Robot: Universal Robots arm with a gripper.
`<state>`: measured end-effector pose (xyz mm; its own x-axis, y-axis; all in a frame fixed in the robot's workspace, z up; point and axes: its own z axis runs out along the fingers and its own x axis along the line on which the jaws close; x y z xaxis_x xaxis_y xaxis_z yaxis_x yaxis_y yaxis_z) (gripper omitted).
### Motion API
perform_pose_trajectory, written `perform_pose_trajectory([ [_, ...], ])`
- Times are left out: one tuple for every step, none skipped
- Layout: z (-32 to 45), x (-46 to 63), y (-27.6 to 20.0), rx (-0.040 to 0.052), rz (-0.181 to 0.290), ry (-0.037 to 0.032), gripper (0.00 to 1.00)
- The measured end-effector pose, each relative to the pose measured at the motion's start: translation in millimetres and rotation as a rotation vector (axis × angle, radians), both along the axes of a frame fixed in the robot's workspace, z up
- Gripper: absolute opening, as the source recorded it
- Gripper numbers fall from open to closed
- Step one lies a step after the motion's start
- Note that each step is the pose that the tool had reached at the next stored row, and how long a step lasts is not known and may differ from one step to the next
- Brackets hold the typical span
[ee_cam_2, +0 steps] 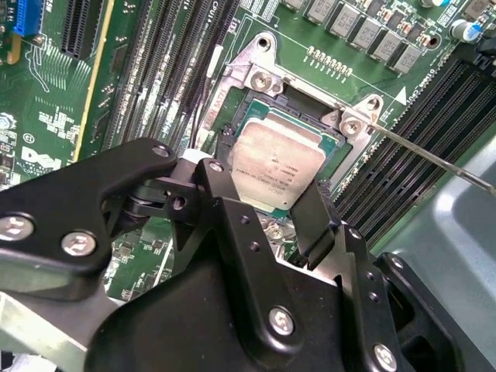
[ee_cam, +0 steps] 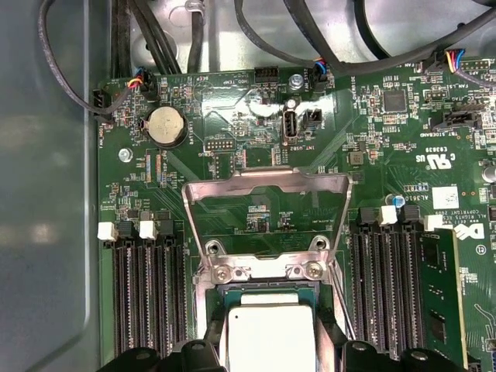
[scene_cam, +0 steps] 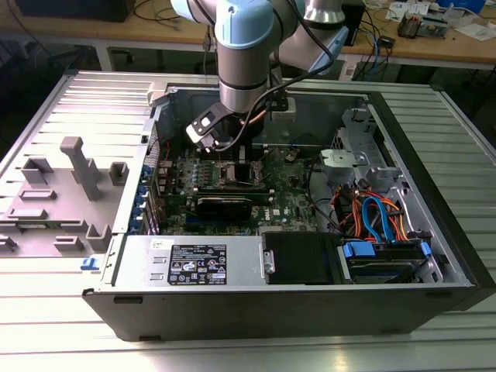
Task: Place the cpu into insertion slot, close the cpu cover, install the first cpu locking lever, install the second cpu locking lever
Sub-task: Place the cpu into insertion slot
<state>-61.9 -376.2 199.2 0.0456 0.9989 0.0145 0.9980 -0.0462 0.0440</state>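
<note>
CPU (ee_cam_2: 277,159), silver top up, lies square in the insertion slot (ee_cam_2: 301,99), though I can't tell whether it is fully seated. The gripper (ee_cam_2: 267,184) has its black fingers (ee_cam_2: 225,203) about half open on two opposite edges of the chip, gripping it, I'd say so it goes down level rather than tipping. The CPU cover (ee_cam: 267,180) stands swung up on its hinges just beyond, and a thin locking lever (ee_cam_2: 434,159) is thrown out sideways, both clear of the way in; the open computer case (scene_cam: 294,310) lies on its side on the bench (scene_cam: 232,353), so the motherboard (ee_cam: 232,116) faces up under the arm.
</note>
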Motion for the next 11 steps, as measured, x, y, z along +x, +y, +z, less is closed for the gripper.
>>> perform_pose_trajectory([
  [0.0, 0.0, 0.0, 0.0000, 0.000, 0.0001, 0.54],
  [-0.1, 0.3, 0.0, 0.0001, 0.000, 0.0000, 0.54],
  [0.0, 0.7, 0.0, 0.0002, 0.000, 0.0003, 0.54],
  [0.0, 1.0, 0.0, 0.0001, 0.000, 0.0001, 0.54],
  [-0.1, 1.1, 0.0, 0.0001, 0.000, -0.0002, 0.54],
  [-0.1, 1.2, 0.0, 0.0001, 0.000, -0.0002, 0.54],
  [-0.1, 1.2, 0.1, 0.0002, 0.000, -0.0002, 0.54],
  [-0.1, 1.2, 0.0, 0.0002, 0.000, -0.0001, 0.54],
  [-0.1, 1.2, 0.0, 0.0002, 0.000, -0.0001, 0.54],
  [-0.2, 1.3, 0.1, 0.0007, 0.000, -0.0005, 0.54],
  [-0.4, 1.4, 0.3, 0.0011, 0.000, -0.0006, 0.55],
])
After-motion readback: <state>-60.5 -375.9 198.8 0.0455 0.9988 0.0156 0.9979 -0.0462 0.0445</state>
